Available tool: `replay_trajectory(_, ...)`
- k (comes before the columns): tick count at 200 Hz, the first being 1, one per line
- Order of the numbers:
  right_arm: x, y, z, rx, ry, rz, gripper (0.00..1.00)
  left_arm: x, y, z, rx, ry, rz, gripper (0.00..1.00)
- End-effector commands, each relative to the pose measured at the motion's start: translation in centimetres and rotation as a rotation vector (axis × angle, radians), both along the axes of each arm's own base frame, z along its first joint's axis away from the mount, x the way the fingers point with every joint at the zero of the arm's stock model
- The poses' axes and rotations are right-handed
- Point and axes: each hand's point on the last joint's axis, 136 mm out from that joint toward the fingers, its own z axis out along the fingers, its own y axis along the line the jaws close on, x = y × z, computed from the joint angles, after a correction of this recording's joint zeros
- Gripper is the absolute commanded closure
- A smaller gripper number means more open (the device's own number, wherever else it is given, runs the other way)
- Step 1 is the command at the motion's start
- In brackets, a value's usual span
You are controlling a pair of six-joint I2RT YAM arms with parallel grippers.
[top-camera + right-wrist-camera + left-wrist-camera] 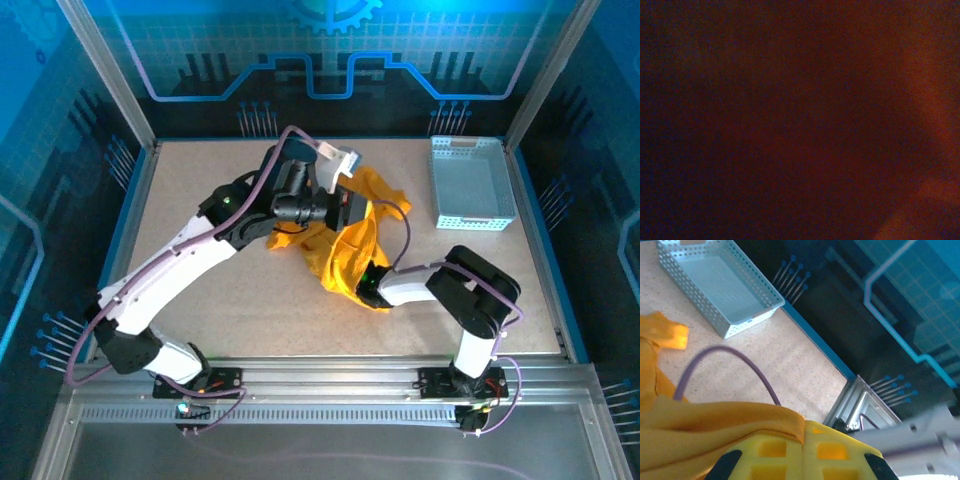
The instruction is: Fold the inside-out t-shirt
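Note:
The inside-out t-shirt (352,252) is a crumpled orange-yellow bunch at the middle of the table, partly lifted. My left gripper (352,208) holds it from the left at its upper part. In the left wrist view the yellow fingers (840,450) are pressed together, with a folded edge of the t-shirt (715,425) caught between them at the left gripper (807,430). My right arm's forearm (415,285) reaches left into the lower part of the cloth, and its gripper is buried in the folds. The right wrist view is dark, with reddish fabric (930,100) over the lens.
A pale perforated basket (446,216) stands empty at the back right, also seen in the left wrist view as the basket (747,322). A purple cable (740,357) loops over the tabletop. The blue table edge (815,342) and metal frame lie to the right.

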Motion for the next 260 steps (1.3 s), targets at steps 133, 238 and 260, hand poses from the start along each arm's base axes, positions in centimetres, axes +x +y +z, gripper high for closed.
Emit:
replay_trajectory(133,3.0,-12.3,0.5,-0.077,0.11,-0.598,0.26,-3.8,-0.8,4.1,-0.103,-0.075,-0.136,0.99)
replay_trajectory(238,0.1,-4.1,1.7,-0.26,-0.123,-0.387,0.26,0.4,-1.6,0.2,-0.025,0.077,-0.048,0.99)
replay_trajectory(260,0.7,-2.2,1.1,-0.309,-0.129,-0.36,0.26,0.6,-2.5,-0.2,-0.019,0.114,-0.067,1.0)
